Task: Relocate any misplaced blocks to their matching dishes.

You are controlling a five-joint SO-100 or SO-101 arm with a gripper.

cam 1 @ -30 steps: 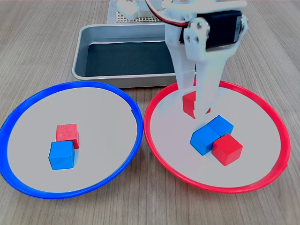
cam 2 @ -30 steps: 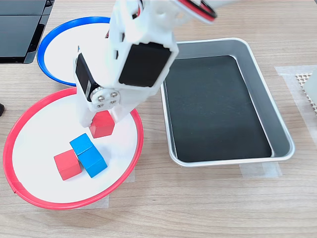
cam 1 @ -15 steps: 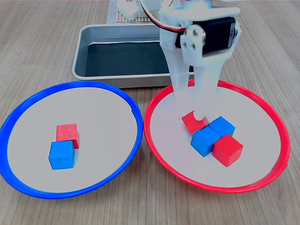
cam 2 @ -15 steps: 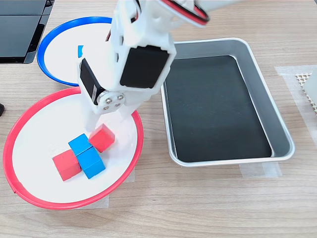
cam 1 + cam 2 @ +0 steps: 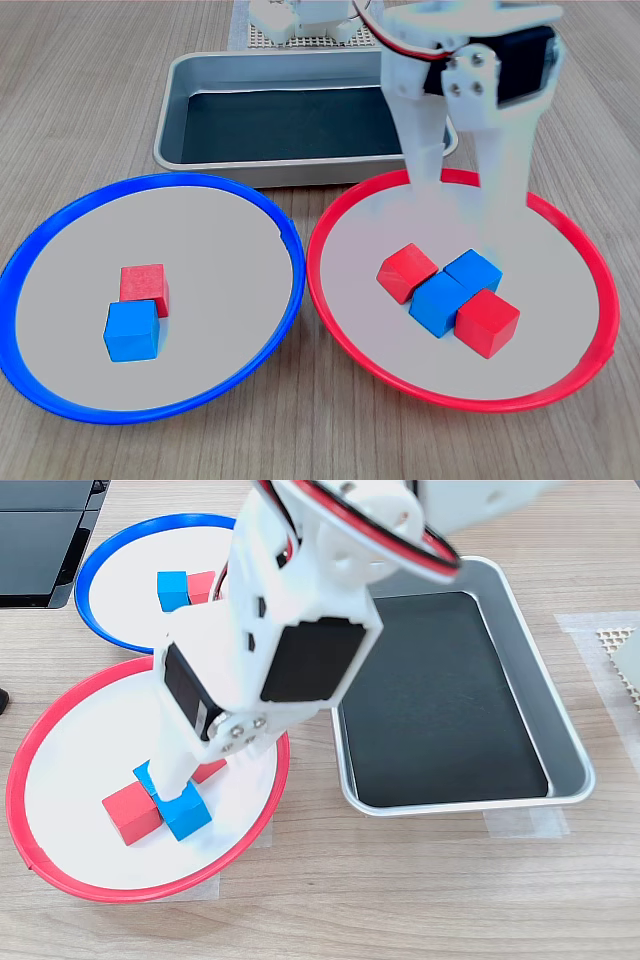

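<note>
The claw (image 5: 468, 205) has let go of the red block (image 5: 406, 271) and risen; its jaws stand apart, empty, above the red-rimmed plate (image 5: 330, 300). That block now lies flat, touching a blue block (image 5: 440, 303). Next, close squarely on one blue block without nudging its neighbours, bound for the blue-rimmed plate (image 5: 60, 220) toward the desk's other side.

Place: robotics lab bench | Signs: wood-grain tabletop (image 5: 90, 90), taped-down metal tray (image 5: 520, 660), white servo arm (image 5: 300, 630) filling upper centre
</note>
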